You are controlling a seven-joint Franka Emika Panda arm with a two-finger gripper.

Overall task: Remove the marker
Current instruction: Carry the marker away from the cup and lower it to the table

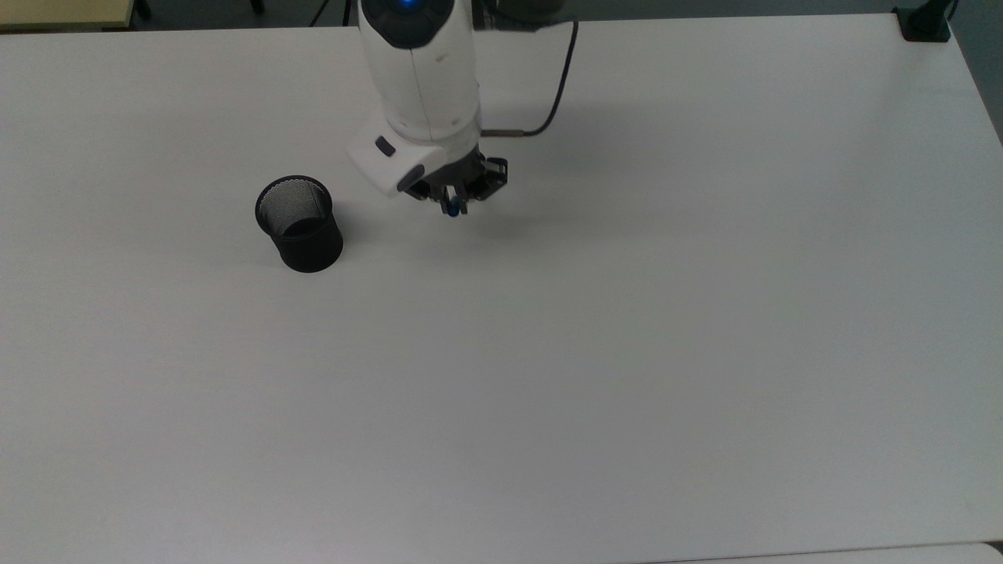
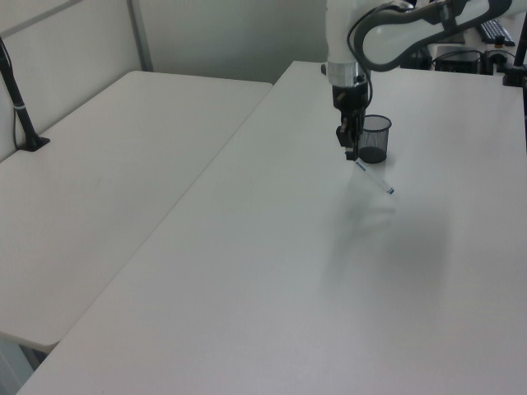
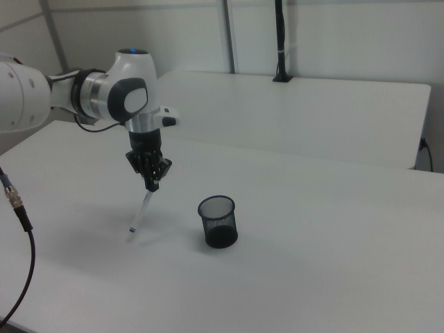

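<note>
Marker first: a slim white marker pen [image 3: 143, 209] with blue ends hangs tilted from the black two-finger gripper [image 3: 152, 182], clear of the black wire-mesh cup [image 3: 218, 221] and raised above the white table [image 3: 312, 263]. In the right view its upper end is pinched between the fingers and its lower blue tip [image 3: 132, 229] slants down toward the right view's left, seemingly just above the tabletop, though contact cannot be judged. The left view shows the same pen [image 2: 372, 177] sloping from the gripper [image 2: 352, 153] toward the left view's right, a blue band near its top and a blue tip at its bottom; any lettering on the barrel is too small to read. From the top view, a blue end [image 1: 452, 209] peeks out between the clenched fingers, well to the top view's right of the cup [image 1: 299, 224], which stands upright with nothing inside. The white arm [image 1: 419, 86] reaches in from the table's far edge.
</note>
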